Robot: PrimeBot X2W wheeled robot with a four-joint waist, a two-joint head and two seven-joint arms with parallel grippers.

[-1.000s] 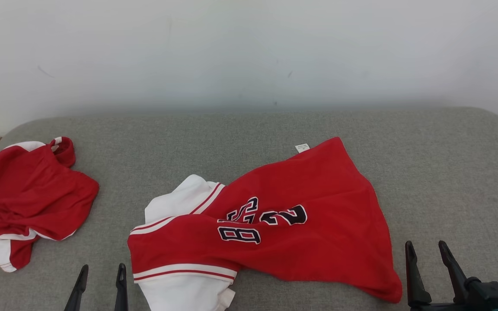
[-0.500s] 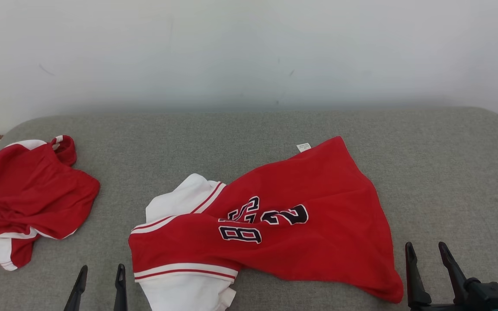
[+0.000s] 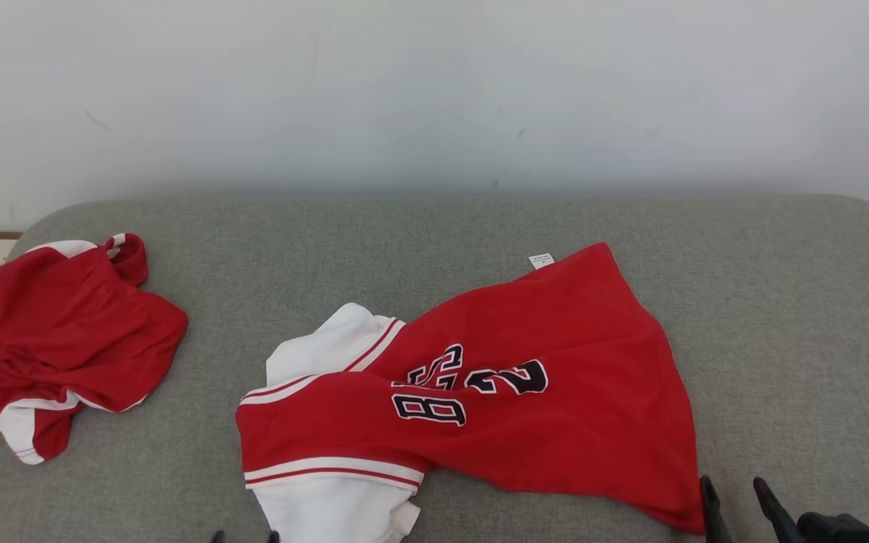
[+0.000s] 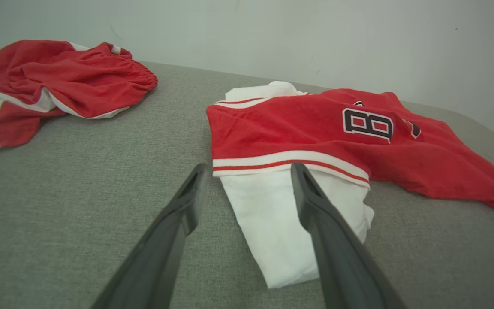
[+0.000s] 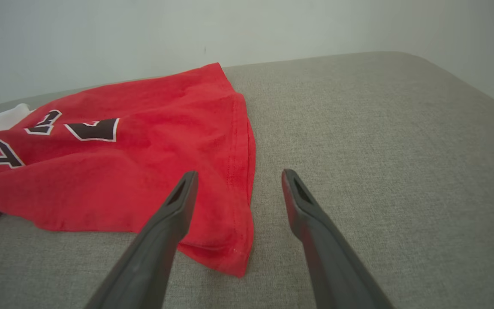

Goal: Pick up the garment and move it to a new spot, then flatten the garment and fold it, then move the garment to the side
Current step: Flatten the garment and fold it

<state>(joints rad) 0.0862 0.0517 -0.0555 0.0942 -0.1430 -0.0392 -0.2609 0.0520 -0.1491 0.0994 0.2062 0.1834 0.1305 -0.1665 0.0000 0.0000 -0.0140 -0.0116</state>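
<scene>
Where the grey upholstered surface reaches its near edge, the red-and-white garment lies crumpled, roughly centre, running from a white sleeve at the near edge up and right toward the far side. Black letters with white outlines show on the red panel, partly folded under. Small white label sticks out at the garment's far corner. Left gripper: fingers spread wide, nothing held, tips poised over the white sleeve and its striped band. Right gripper: also spread wide, nothing held, tips to either side of the red hem at the garment's near right corner; contact with the cloth cannot be told. Second red garment, bunched, sits by the left edge, well apart from the first. Pale wall rises behind the far edge
</scene>
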